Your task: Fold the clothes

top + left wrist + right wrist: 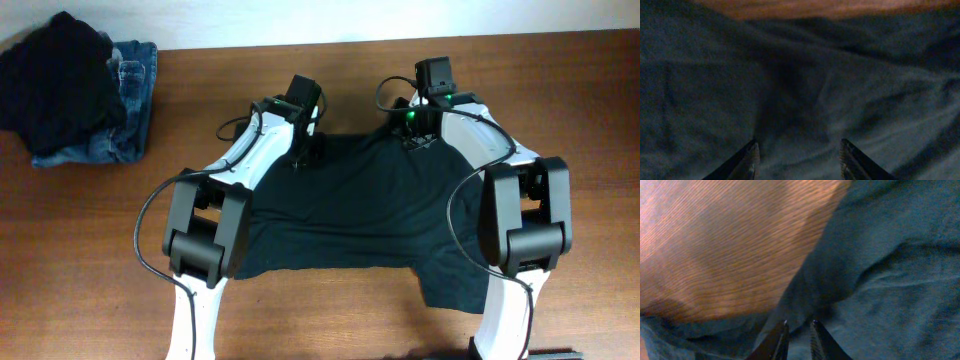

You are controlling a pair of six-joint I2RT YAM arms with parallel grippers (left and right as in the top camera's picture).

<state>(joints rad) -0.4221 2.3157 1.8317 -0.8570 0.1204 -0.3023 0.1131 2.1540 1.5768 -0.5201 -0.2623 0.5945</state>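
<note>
Surface: brown wood-grain surface (200, 80); a pale wall (300, 20) runs along its far edge.
Left arm: yours reaches over the shirt's far left edge; left gripper (800, 152) released, fingers apart above the cloth.
Right arm: reaches to the shirt's far right edge; right gripper (799, 330) nearly clenched at the cloth's border; you cannot tell whether cloth is caught.
Arms: two.
T-shirt, one: very dark blackish-green short-sleeved thin-cloth T-shirt (360, 215), spread mid-surface.
Others: one blue denim jeans (125, 120); one heaped black garment (55, 80) on them, far left corner.
</note>
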